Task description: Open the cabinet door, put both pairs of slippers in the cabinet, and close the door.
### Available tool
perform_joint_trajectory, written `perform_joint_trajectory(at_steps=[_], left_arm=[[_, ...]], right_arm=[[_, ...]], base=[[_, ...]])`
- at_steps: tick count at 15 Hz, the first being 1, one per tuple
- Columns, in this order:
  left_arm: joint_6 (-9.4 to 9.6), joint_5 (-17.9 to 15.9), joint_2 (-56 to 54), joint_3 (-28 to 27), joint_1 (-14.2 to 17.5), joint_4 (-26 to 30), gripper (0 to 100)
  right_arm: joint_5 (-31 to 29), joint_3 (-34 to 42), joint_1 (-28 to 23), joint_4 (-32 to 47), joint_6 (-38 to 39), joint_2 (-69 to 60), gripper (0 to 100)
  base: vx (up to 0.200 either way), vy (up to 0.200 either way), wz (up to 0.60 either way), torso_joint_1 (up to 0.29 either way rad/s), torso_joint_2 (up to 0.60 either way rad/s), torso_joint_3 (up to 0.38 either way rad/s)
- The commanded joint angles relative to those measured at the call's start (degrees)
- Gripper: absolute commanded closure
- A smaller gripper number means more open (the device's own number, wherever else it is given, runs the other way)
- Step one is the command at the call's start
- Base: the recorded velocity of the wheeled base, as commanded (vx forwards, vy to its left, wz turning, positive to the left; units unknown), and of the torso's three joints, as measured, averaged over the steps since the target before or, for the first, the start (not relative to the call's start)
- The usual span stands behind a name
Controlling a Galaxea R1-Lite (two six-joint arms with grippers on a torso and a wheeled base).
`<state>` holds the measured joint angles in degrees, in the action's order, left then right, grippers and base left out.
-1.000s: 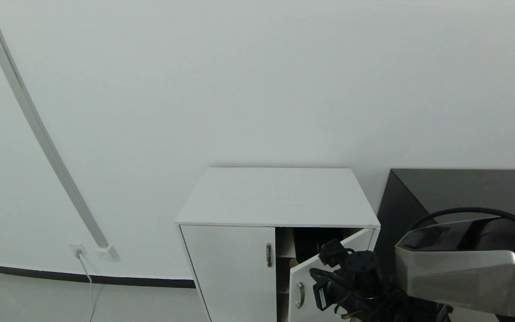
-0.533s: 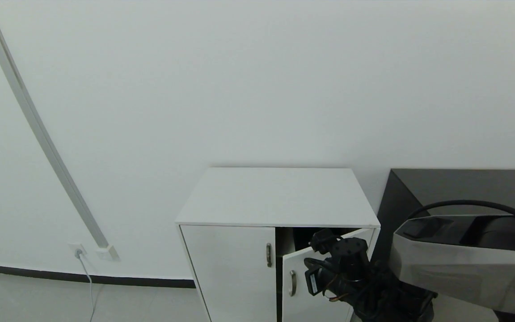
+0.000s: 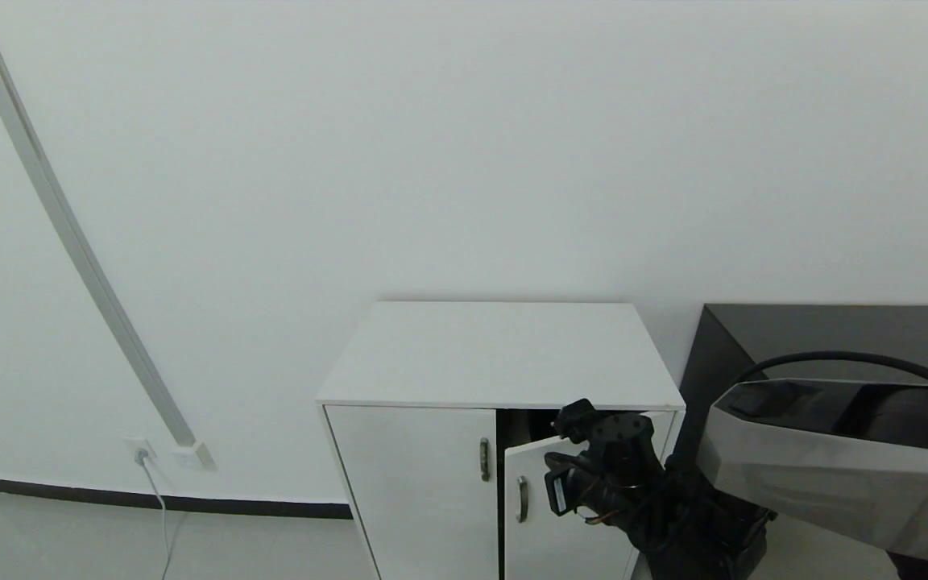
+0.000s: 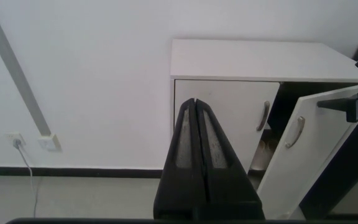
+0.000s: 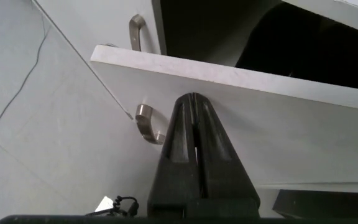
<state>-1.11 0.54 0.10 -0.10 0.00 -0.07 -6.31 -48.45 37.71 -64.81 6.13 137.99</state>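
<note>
The cabinet (image 3: 496,354) stands on the floor (image 3: 45,540) against the wall's foot, white, with two doors. Its left door (image 3: 408,483) is shut. Its right door (image 3: 540,524) hangs ajar, swung out a little from the hinge side, with a dark gap along its top and its free edge.

The right claw (image 3: 573,420) is at the upper part of that door. The right wrist view gives what the head view cannot: the fingers (image 5: 182,140) are pressed together with nothing between them, and their tips sit against the door's outer face (image 5: 303,124), just under its top edge and just beside the curved metal handle (image 5: 149,123).

The left wrist view looks from farther off. There the left claw (image 4: 195,102) is also pressed together and pinches nothing, held well apart from the cabinet and pointing toward the shut door. It also shows the gap from the side. A pale tan shape (image 4: 263,148) lies low inside, too dim to name.

Each door carries a handle near the middle seam (image 3: 484,459) (image 3: 521,499). A dark block (image 3: 834,338) stands just beside the cabinet on the right. On the wall to the left, a grey strip (image 3: 69,234) runs down to a socket (image 3: 139,451) with a cable (image 3: 164,515) hanging to the floor, above a black baseboard (image 3: 190,505). The right arm covers the door's lower hinge side in the head view.
</note>
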Motion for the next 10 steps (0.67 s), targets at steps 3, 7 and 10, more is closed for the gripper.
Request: perform_joint_trajectory(at_steps=[3,7,10], left_arm=[[-0.03,0.0,0.0,0.0,0.0,0.0,100],[0.05,0.0,0.0,0.0,0.0,0.0,100],[0.05,0.0,0.0,0.0,0.0,0.0,100]], right_arm=[[-0.1,-3.6,-1.0,1.4,0.0,1.3,100],[-1.2,-6.5,-1.3,3.6,0.0,2.6,100],[-1.3,-8.1,-1.6,4.8,0.0,3.2,100]], base=[[0.0,0.0,0.0,0.0,0.0,0.0],[0.0,0.0,0.0,0.0,0.0,0.0],[0.0,0.0,0.0,0.0,0.0,0.0]])
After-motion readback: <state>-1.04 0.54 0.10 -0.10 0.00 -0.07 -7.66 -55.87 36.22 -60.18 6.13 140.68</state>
